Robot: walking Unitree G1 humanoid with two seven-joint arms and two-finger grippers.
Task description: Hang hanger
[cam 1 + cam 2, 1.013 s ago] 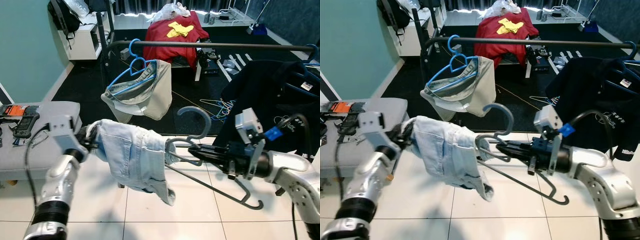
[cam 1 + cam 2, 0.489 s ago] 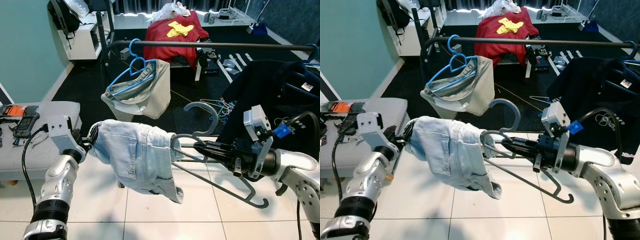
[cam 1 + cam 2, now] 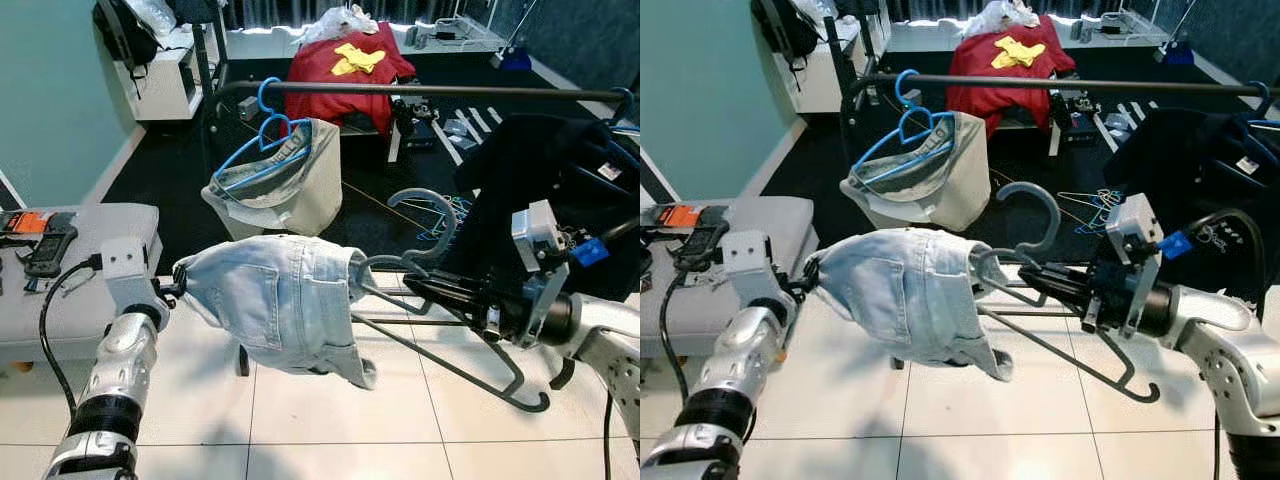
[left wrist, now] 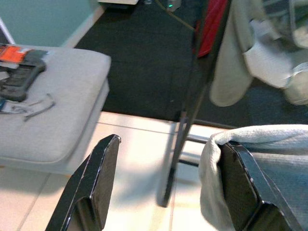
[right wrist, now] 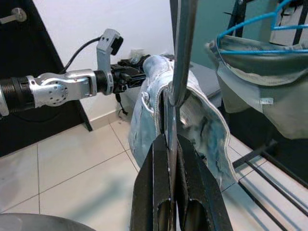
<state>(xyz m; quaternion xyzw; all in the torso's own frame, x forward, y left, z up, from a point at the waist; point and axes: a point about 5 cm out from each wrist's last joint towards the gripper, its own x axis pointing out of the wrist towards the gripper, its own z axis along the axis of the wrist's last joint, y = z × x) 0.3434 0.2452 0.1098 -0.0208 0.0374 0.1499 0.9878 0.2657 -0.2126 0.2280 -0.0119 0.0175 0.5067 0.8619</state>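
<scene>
Denim shorts (image 3: 285,305) could slide off the hanger (image 3: 440,300); right gripper (image 3: 425,288) pinches its neck, left gripper's (image 3: 172,292) jaws spread.

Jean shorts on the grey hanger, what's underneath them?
Under the jean shorts lies white tiled floor, with a dark rack foot showing. The grey hanger passes inside them; its covered end can't be seen.
</scene>
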